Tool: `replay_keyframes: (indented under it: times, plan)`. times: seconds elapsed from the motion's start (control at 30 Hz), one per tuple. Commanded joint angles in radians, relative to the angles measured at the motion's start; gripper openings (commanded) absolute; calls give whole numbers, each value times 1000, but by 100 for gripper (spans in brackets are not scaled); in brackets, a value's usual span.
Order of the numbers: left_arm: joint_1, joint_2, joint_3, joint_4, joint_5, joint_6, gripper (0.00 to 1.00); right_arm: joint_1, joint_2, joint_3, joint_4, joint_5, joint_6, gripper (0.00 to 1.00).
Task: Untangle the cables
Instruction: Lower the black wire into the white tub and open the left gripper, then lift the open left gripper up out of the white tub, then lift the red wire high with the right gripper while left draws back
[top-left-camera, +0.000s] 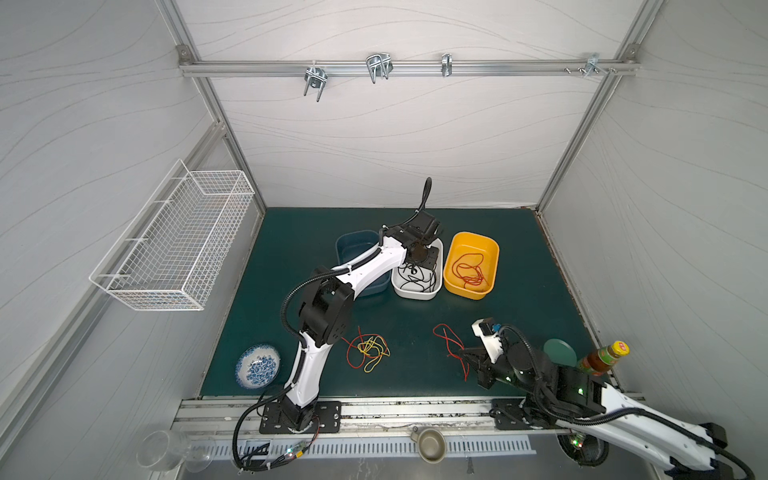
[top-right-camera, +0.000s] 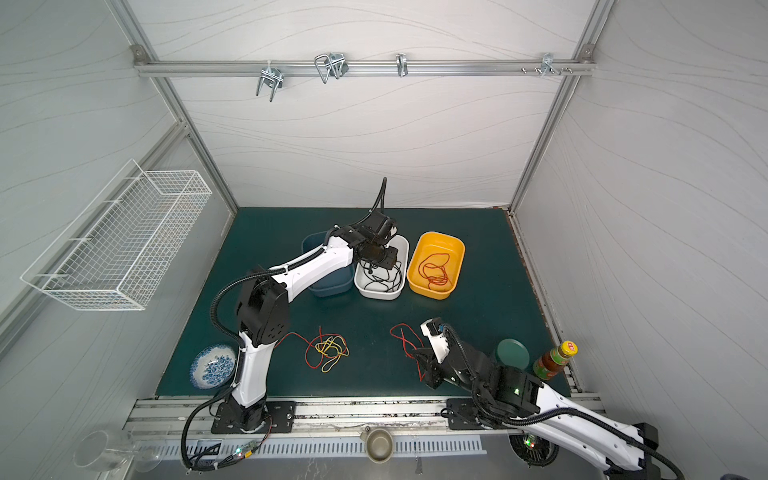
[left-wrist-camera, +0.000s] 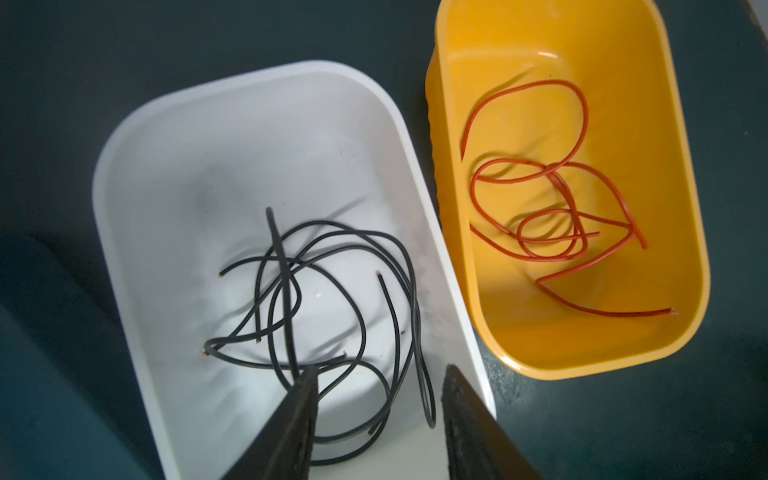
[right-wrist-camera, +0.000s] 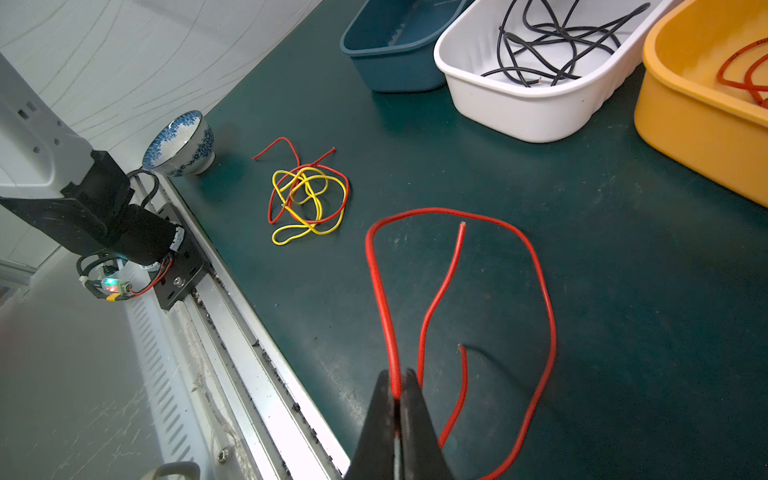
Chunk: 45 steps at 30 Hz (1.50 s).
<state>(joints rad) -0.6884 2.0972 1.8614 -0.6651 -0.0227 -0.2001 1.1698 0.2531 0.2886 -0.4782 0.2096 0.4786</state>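
Observation:
Several black cables (left-wrist-camera: 332, 291) lie looped inside the white tub (left-wrist-camera: 249, 75). My left gripper (left-wrist-camera: 380, 372) hangs just above them, open, with nothing between its fingers. A red cable (left-wrist-camera: 552, 208) lies in the yellow tub (top-left-camera: 471, 293) beside it. On the green mat near the front, a red and a yellow cable (top-left-camera: 370, 351) are still knotted together, also seen in the right wrist view as a tangle (right-wrist-camera: 307, 199). To their right my right gripper (right-wrist-camera: 397, 388) is shut on a separate red cable (right-wrist-camera: 540, 291), which loops out over the mat.
An empty blue tub (top-left-camera: 353, 245) stands left of the white one, partly under my left arm. A blue-patterned bowl (top-left-camera: 257, 368) sits front left. A green lid (top-left-camera: 560, 352) and a bottle (top-left-camera: 604, 359) stand front right. A wire basket (top-left-camera: 174, 245) hangs on the left wall.

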Motion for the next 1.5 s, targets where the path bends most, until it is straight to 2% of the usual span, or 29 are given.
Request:
replay_keyframes:
  times: [0.0, 0.17, 0.33, 0.53, 0.73, 0.83, 0.87, 0.97, 1.13, 1.3, 1.47]
  plan:
    - [-7, -17, 63, -42, -56, 28, 51, 5, -12, -9, 25, 18, -10, 0]
    - [-7, -42, 67, -38, -125, 33, 51, 5, -14, -9, 25, 21, -11, 0]
    - [-6, -103, 65, -33, -127, 35, 52, 6, -14, -9, 23, 24, -11, 0]
    - [-7, -295, -10, -40, -129, 26, 57, 7, -20, -9, 20, 24, -9, 0]
    - [-7, -591, -297, 7, -155, -11, 70, 7, -17, -6, 14, 37, -3, 0]
    - [-8, -747, -440, 2, -189, -50, 81, 7, -8, 2, 6, 63, 4, 0]
    - [-6, -801, -493, -1, -201, -65, 93, 7, -1, 8, 1, 70, 8, 0]
    - [-7, -950, -631, -29, -236, -106, 100, 7, 35, 26, -2, 90, 18, 0]
    - [-7, -1177, -843, -91, -314, -157, 100, 7, 133, 140, -22, 110, -7, 0]
    - [-8, -1354, -956, -175, -362, -177, 100, 7, 229, 311, -85, 151, -54, 0]
    - [-8, -1480, -1058, -181, -387, -174, 100, 7, 319, 495, -149, 195, -106, 0]
